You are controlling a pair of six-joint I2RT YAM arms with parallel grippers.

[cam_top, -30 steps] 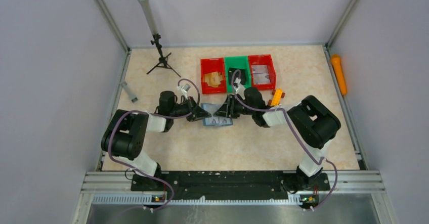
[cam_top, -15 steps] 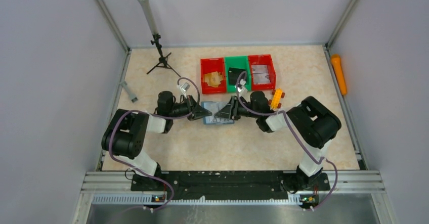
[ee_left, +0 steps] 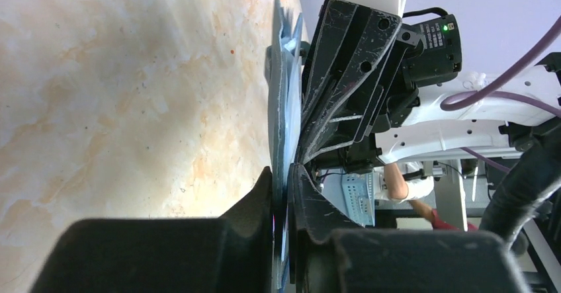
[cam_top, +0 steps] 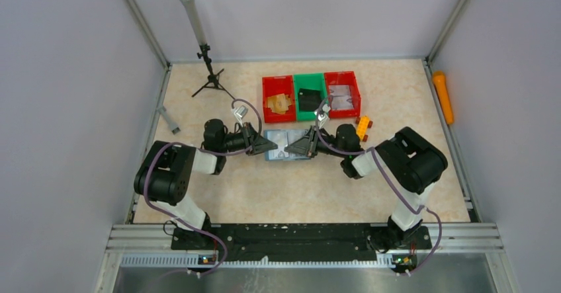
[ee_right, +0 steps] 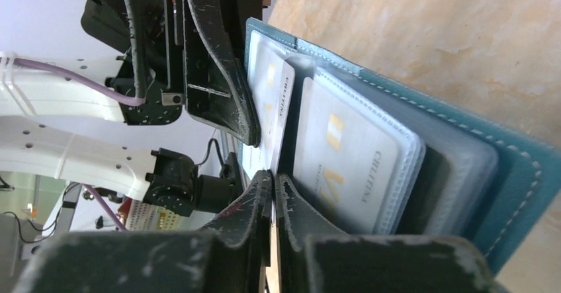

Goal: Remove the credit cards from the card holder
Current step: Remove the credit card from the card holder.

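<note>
Right wrist view has the action. The right tool (ee_right: 272, 176) is pinched narrow on the near edge of a card (ee_right: 276, 101) in the left pocket of the open card holder (ee_right: 476, 154). A second card (ee_right: 350, 167) sits snug in the pocket beside it.

Left wrist view shows the holder edge-on, with the left tool (ee_left: 283, 172) clamped tight on its rim and the two tools almost nose to nose. Top view puts the holder up above the bench (cam_top: 298, 194) at centre frame, between both tools.

My read is that the first card is being drawn and none is free yet. The next move calls for a straight pull along the pocket, toward the right of the top view, while the left tool keeps the holder up. If the grip is too shallow, the card slips. If the holder moves, the whole thing drags along.

Round about, a row of bins (cam_top: 309, 75) sits just above the holder, close behind the wrists. An orange block (cam_top: 361, 126) lies near the right arm, right where that pull may sweep. A tripod (cam_top: 210, 75) stands well apart at upper left, and an orange cylinder (cam_top: 442, 97) hugs the right edge.
</note>
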